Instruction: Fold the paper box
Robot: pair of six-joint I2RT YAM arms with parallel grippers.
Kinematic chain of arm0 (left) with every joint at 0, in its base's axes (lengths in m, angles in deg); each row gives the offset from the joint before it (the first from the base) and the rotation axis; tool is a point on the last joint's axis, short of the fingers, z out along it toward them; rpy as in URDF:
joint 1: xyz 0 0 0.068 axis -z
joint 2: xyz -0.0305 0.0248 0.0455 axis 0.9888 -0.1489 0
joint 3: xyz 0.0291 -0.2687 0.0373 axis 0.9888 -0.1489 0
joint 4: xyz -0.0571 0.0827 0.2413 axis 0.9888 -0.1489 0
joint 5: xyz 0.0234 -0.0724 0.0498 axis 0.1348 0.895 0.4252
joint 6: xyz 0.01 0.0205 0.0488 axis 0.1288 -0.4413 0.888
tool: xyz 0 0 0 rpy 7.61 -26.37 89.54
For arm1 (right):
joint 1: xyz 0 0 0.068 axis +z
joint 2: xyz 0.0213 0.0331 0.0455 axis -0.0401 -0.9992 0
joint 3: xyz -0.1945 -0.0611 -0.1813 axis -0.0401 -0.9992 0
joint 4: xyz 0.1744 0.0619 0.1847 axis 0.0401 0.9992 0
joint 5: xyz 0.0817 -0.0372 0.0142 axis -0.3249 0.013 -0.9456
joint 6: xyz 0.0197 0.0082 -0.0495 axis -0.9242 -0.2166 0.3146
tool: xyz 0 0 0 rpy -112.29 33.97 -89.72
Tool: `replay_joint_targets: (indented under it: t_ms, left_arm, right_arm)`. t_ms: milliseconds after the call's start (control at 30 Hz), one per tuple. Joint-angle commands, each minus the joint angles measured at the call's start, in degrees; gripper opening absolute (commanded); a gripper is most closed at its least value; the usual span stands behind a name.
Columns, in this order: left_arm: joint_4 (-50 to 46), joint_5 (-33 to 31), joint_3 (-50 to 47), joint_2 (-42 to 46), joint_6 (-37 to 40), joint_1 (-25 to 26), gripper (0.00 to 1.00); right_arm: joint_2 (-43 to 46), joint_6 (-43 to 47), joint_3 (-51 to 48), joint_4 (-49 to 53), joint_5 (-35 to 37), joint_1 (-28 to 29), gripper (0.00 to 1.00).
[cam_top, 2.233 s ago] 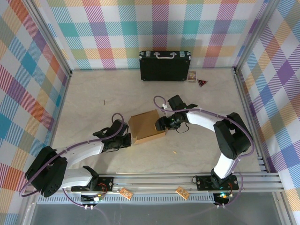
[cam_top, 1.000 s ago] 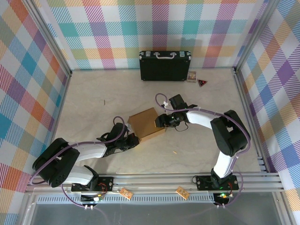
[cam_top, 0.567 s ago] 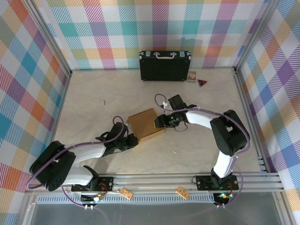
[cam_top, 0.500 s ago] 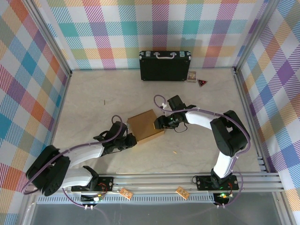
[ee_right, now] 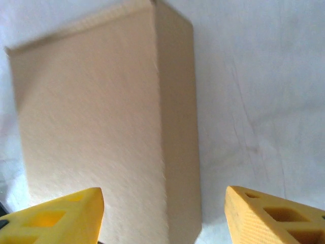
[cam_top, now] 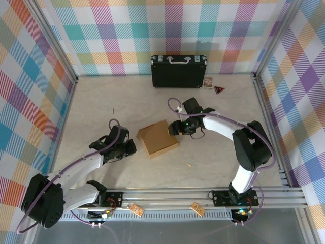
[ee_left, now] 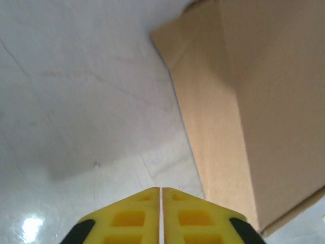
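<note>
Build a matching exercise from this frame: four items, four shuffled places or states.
Items:
1. paper box
2. black case
3. left gripper
4. right gripper

States:
A. shut, beside the box, not touching it
B. stands against the back wall
C. open, facing the box
D. brown, folded closed

Pairs: 1-D, 2-B, 3-A, 4-C
</note>
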Motion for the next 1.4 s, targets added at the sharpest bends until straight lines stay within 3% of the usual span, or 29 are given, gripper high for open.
replay_joint_targets:
  t_ms: [0, 100, 300, 567, 900, 1367]
  left_arm:
    - [-0.3, 3.6, 4.0, -4.3, 2.6, -5.3, 0.05]
    - [2.7, 7.1, 5.4, -9.6, 2.9, -8.6, 0.02]
    - [9.9, 11.2, 6.6, -18.3, 3.2, -9.2, 0.0]
    - [10.8, 6.4, 9.7, -25.4, 5.4, -9.8, 0.0]
    - [17.0, 8.6, 12.4, -35.4, 5.2, -10.9, 0.0]
    - [29.2, 18.8, 10.6, -36.3, 4.7, -10.8, 0.0]
  right_arm:
    - [-4.2, 2.3, 7.3, 1.9, -0.4, -0.4, 0.64]
    - [-9.4, 3.0, 13.6, 4.5, -0.9, -0.4, 0.64]
    - [-15.6, 3.5, 19.9, 6.6, -1.4, -0.4, 0.64]
    - [-17.9, 5.0, 20.1, 4.1, -3.8, -0.4, 0.63]
    - [-19.3, 6.2, 20.0, 2.9, -6.1, -0.4, 0.61]
    - [-20.9, 6.1, 19.6, 2.0, -12.8, -0.2, 0.56]
